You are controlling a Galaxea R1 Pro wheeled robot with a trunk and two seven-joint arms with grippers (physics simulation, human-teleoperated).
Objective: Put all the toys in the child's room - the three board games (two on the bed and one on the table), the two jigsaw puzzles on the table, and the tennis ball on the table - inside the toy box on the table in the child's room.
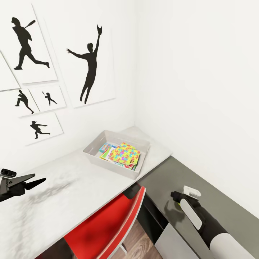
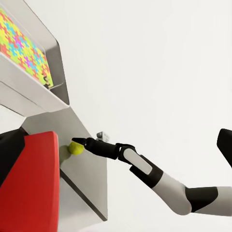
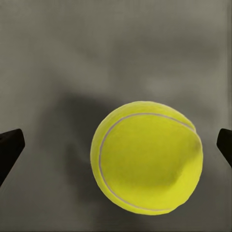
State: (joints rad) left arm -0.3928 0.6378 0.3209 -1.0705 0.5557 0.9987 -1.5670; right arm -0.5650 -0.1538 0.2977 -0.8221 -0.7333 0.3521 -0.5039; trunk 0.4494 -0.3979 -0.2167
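Head view: toy box (image 1: 94,155) just below the centre of the view on the light grey table (image 1: 54,201), near the room corner; inside it a jigsaw puzzle (image 1: 125,154) on top, tilted, with edges of a colourful board game (image 1: 106,148) showing beneath.

Right gripper (image 1: 175,197) at 4 o'clock, over the dark grey corner section (image 1: 162,187); sliver of yellow-green just beside the tip.

Right wrist view: tennis ball (image 3: 146,157) between the two dark fingertips (image 3: 9,147), fingers spread wide apart, gaps on both sides of the ball; open, not gripping; ball over the dark grey surface.

Left wrist view: tennis ball at the tip of the right gripper, beside the red chair (image 2: 29,179).

Left gripper (image 1: 30,182) at 9 o'clock, over the table's light top, jaws parted, holding nothing.

Black silhouette athlete pictures (image 1: 90,61) on the wall from 10 to 12 o'clock.
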